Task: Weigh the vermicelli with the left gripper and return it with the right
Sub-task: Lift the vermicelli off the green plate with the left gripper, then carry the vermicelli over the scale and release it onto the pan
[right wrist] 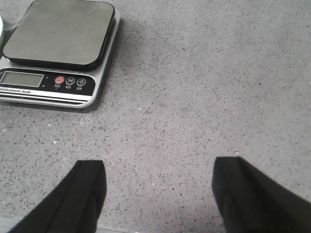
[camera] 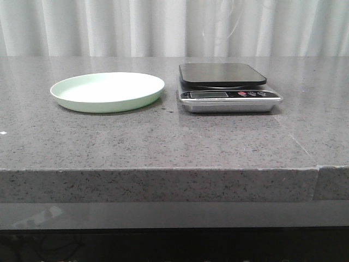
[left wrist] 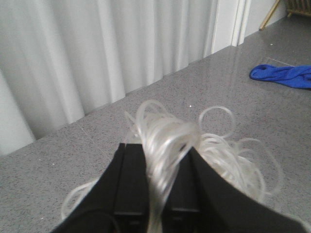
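Note:
In the left wrist view my left gripper (left wrist: pixel 163 155) is shut on the vermicelli (left wrist: pixel 214 155), a tangle of translucent off-white strands bulging between and beyond the black fingers, loops hanging over the grey counter. In the front view neither gripper shows, only a few strands of the vermicelli at the top. There the pale green plate (camera: pixel 107 91) sits empty at the left and the scale (camera: pixel 227 87) stands to its right, its black platform bare. My right gripper (right wrist: pixel 158 167) is open above bare counter, with the scale (right wrist: pixel 60 48) a short way off.
A blue cloth (left wrist: pixel 284 76) lies on the counter in the left wrist view. White curtains (camera: pixel 174 27) hang behind the table. The counter's front edge (camera: pixel 163 170) runs across the front view.

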